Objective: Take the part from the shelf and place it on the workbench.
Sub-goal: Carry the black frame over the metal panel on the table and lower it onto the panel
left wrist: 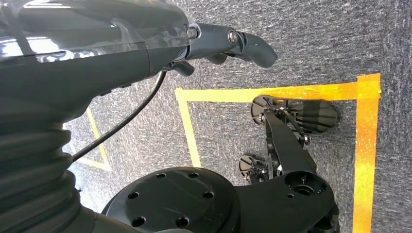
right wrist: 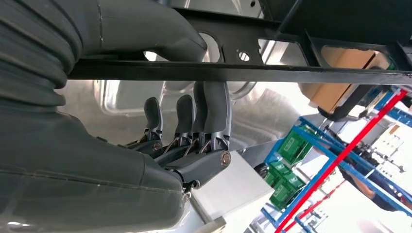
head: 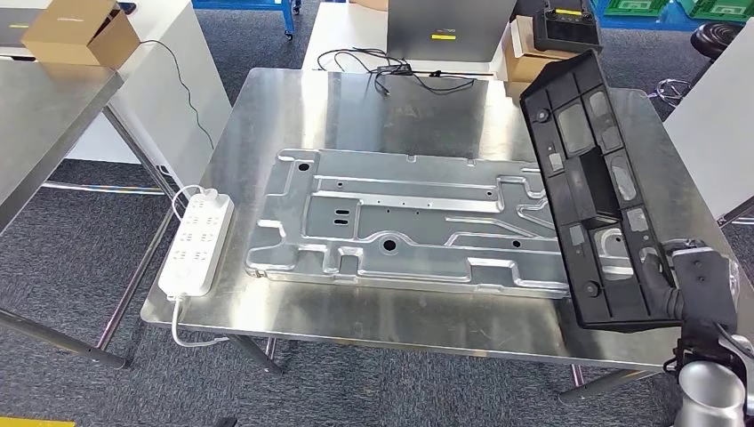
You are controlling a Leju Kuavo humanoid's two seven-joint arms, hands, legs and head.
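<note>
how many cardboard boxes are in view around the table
2. One brown cardboard box sits on the white desk behind the steel bench at far left; another brown cardboard box stands beyond the table's far right corner, partly hidden by the black plastic part.

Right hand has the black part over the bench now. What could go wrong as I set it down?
1. The right hand grips the black part at its near end only, so the long far end may swing or slip.
2. The part hangs over the metal panel and might land on it instead of bare workbench.
3. It sits near the bench's right edge and could overhang.
</note>
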